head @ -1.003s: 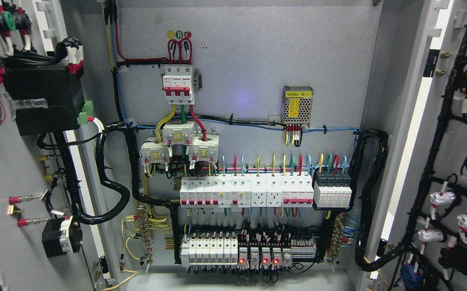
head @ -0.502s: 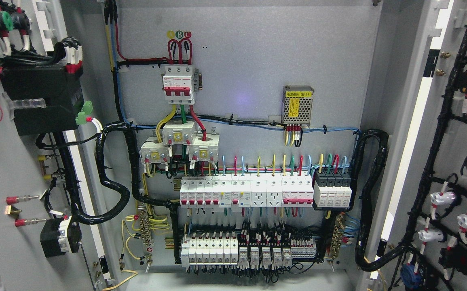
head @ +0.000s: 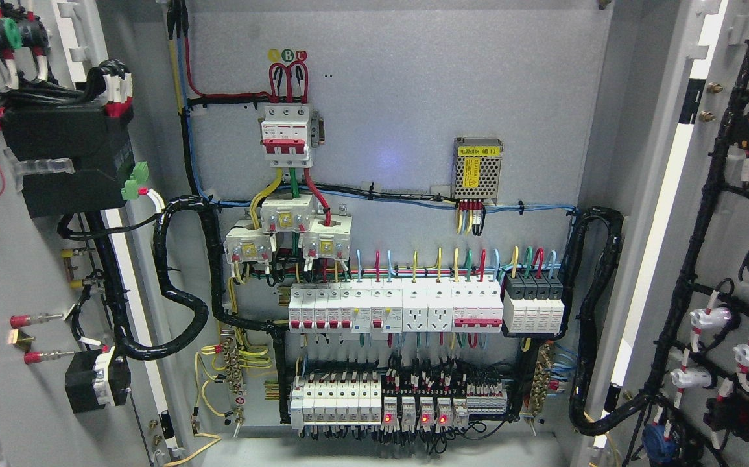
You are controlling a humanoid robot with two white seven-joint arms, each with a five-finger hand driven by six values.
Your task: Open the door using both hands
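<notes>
Looking through the head camera, I am seeing neither hand, so I cannot tell their state or which is nearer. Nearest me, the left door [head: 4, 272] and right door [head: 737, 214] are standing swung wide at either edge, hinges running vertically. Farther back, breakers [head: 393, 308] and a power supply [head: 476, 168] are sitting on the backplate [head: 413, 84]. Opening looks finished.
</notes>
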